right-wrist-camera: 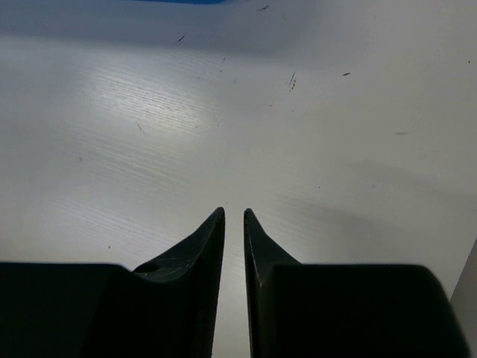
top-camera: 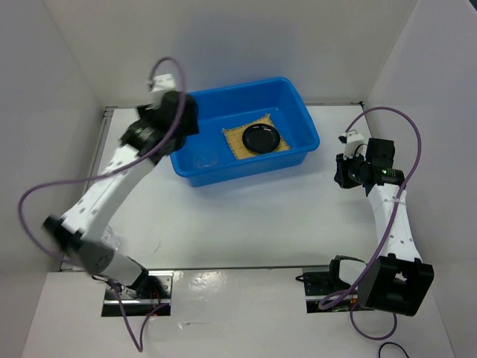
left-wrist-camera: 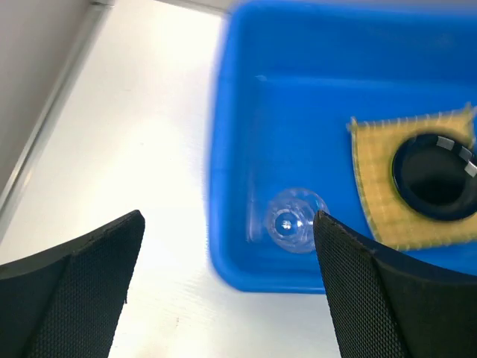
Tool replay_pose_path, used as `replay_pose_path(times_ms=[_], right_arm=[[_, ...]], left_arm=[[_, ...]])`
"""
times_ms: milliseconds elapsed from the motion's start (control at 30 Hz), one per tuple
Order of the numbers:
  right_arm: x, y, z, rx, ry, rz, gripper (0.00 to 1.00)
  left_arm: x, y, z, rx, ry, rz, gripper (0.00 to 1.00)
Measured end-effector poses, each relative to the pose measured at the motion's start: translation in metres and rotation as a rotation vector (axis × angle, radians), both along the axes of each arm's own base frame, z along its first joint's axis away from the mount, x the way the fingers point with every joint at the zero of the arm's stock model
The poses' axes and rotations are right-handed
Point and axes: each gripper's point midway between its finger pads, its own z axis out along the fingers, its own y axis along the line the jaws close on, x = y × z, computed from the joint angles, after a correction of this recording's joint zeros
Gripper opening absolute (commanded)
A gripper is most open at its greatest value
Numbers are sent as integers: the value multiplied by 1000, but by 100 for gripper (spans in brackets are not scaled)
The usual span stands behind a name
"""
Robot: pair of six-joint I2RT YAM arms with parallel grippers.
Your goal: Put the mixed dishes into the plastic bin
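Note:
The blue plastic bin (top-camera: 306, 118) stands at the back middle of the table. In it lies the tan bamboo mat (top-camera: 237, 140) with the black plate (top-camera: 261, 138) on top. A clear glass cup (top-camera: 205, 158) stands in the bin's near left corner. My left gripper (top-camera: 175, 112) hovers over the bin's left wall, open and empty. In the left wrist view, the gripper (left-wrist-camera: 227, 216) frames the bin wall (left-wrist-camera: 231, 149), with the cup (left-wrist-camera: 294, 221), mat (left-wrist-camera: 373, 186) and plate (left-wrist-camera: 436, 175) below it. My right gripper (top-camera: 344, 170) is shut and empty, right of the bin. The lime-green plate is out of view.
White walls enclose the table on the left, back and right. The right wrist view shows only bare white table (right-wrist-camera: 246, 112) under the right gripper (right-wrist-camera: 233, 212). The left arm's purple cable (top-camera: 33, 194) loops out to the left.

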Motion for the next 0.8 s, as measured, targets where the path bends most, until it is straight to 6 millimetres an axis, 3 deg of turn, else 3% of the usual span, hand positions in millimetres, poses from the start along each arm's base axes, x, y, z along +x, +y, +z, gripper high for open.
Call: replay_pose_path(times_ms=[67, 133, 200, 300, 367, 467, 800], right_arm=[[0, 0, 0, 0, 0, 0, 21], [0, 0, 0, 1, -1, 3, 21], [0, 1, 0, 2, -2, 6, 23], [0, 1, 0, 3, -2, 8, 23], [0, 2, 1, 7, -3, 12, 23], [0, 3, 1, 8, -4, 17, 23], [0, 3, -1, 10, 1, 22, 23]], left_arm=[[-38, 41, 18, -75, -70, 72, 100], [-71, 87, 16, -153, -141, 189, 100], [-105, 122, -11, -191, -138, 290, 100], [-141, 149, -66, -240, -79, 389, 100], [-151, 159, -99, -264, -12, 454, 100], [-157, 174, -133, -293, 84, 548, 100], [-159, 214, -200, -468, 293, 759, 100]])
